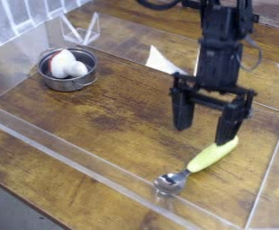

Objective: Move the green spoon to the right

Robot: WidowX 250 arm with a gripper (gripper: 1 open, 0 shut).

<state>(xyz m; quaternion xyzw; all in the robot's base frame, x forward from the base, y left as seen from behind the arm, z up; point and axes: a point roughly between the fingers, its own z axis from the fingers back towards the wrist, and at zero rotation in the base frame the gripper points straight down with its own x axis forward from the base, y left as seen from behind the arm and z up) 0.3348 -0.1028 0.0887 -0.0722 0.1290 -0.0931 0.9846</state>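
The green spoon (pixel 200 165) lies flat on the wooden table at the lower right, its yellow-green handle pointing up-right and its silver scoop (pixel 168 184) near the clear front wall. Above the handle's upper end hangs my black gripper (pixel 210 128), raised off the spoon. Its two fingers stand wide apart with nothing between them. One finger (pixel 231 125) is just over the tip of the handle.
A round steel bowl (pixel 67 69) holding a white object sits at the back left. Clear acrylic walls (pixel 94 166) fence the wooden table on all sides, close to the spoon at the front and right.
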